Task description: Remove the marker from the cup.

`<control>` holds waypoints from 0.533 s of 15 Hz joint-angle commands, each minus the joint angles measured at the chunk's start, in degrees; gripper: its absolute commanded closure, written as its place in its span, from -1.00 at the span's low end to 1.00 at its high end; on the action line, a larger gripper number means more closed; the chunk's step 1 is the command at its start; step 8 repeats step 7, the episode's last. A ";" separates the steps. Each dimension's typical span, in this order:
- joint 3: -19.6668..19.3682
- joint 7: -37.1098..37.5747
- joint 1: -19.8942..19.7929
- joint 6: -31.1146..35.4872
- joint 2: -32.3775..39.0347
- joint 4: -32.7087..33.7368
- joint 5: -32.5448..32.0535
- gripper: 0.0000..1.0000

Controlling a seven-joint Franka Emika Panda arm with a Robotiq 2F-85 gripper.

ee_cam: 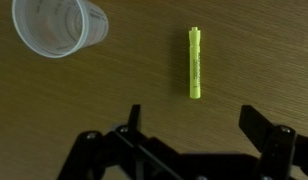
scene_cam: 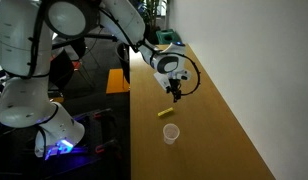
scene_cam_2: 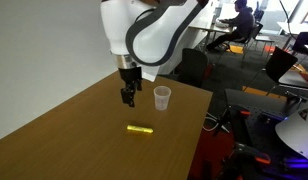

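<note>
The yellow marker [ee_cam: 195, 63] lies flat on the wooden table, outside the cup; it shows in both exterior views [scene_cam: 166, 113] [scene_cam_2: 141, 128]. The translucent whitish cup [ee_cam: 58, 27] stands upright and empty, also seen in both exterior views [scene_cam: 170, 134] [scene_cam_2: 162, 97]. My gripper [ee_cam: 192, 122] is open and empty, hovering above the table, with the marker lying between and just beyond its fingers. In both exterior views the gripper [scene_cam: 176, 94] [scene_cam_2: 128, 98] hangs above the table, apart from both marker and cup.
The wooden table [scene_cam: 209, 130] runs along a white wall [scene_cam: 264, 60]. Its edge drops off to the floor with robot bases and cables [scene_cam: 54, 140]. Office chairs and a seated person [scene_cam_2: 239, 20] are in the background.
</note>
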 commanded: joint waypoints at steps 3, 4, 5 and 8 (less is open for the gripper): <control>-0.68 1.69 -0.53 9.42 -15.14 -17.75 -2.32 -1.00; 0.26 0.31 -1.05 6.14 -9.34 -11.06 -0.83 -1.00; 0.29 0.31 -1.17 7.23 -11.18 -13.22 -0.88 -1.00; 0.39 0.31 -1.32 7.71 -13.41 -15.61 -0.92 -1.00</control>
